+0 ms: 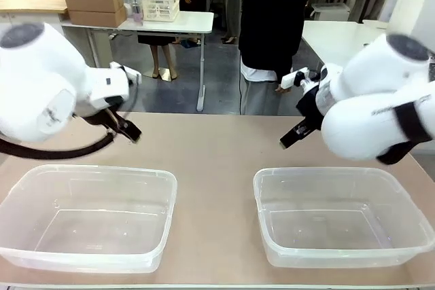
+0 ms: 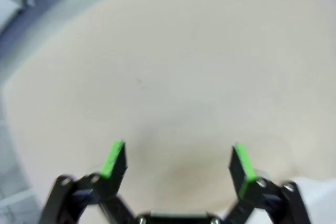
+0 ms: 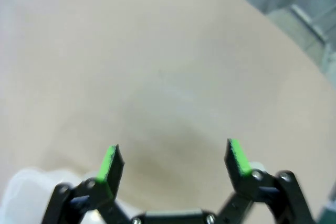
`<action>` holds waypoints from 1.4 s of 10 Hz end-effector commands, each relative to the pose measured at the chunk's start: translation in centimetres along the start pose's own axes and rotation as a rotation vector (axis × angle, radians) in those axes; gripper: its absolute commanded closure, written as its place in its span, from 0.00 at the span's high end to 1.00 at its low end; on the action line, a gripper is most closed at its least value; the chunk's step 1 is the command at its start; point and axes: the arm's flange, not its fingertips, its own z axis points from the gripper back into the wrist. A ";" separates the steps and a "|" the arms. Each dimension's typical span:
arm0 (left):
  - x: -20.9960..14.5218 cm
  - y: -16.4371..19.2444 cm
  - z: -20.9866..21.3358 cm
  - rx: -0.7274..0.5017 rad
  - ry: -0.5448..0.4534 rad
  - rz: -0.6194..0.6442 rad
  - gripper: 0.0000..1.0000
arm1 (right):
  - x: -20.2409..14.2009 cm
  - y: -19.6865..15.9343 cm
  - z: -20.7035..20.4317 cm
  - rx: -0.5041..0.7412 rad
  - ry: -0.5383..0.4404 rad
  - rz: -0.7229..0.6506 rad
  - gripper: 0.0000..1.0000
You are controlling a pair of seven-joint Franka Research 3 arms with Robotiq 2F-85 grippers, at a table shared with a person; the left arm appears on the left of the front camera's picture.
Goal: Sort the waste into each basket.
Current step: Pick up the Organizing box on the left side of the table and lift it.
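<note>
**Left claw (image 1: 130, 131) and right claw (image 1: 291, 138) both spread open over the desk (image 1: 217, 142)**

In the front view each claw hangs over the bare beige desk top, tilted down towards the middle, the two well apart. The left wrist view shows the left claw (image 2: 178, 157) with its green pads wide apart and nothing between them, only plain desk surface beyond. The right wrist view shows the right claw (image 3: 172, 157) in the same state, fingers parted and holding nothing.

The left tub (image 1: 95, 170) sits on the desk below the left claw and on its near side, not touching it. It is a colourless, see-through rectangular tub with rounded corners and a rolled rim, and the desk shows through its floor and walls. The right tub (image 1: 326, 172) is of the same make and lies below and to the near side of the right claw, also apart from it. The two tubs stand side by side with a strip of desk between them.

A pale, blurred edge shows at the bottom corner beside each claw's fingers in the wrist views; I cannot tell what it is.

Beyond the right claw, at the far side of the desk, a person (image 1: 272, 18) in dark clothing stands.
</note>
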 end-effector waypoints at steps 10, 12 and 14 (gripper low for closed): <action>-4.3 1.5 20.4 -0.841 -0.078 0.154 1.00 | -6.0 -3.4 21.8 0.832 -0.209 -0.487 1.00; -6.0 5.3 18.4 -1.241 -0.188 0.500 1.00 | -9.6 -8.3 21.9 1.281 -0.479 -0.973 1.00; -6.3 6.2 17.2 -1.408 -0.347 0.679 1.00 | -11.0 -10.2 20.2 1.470 -0.571 -1.082 1.00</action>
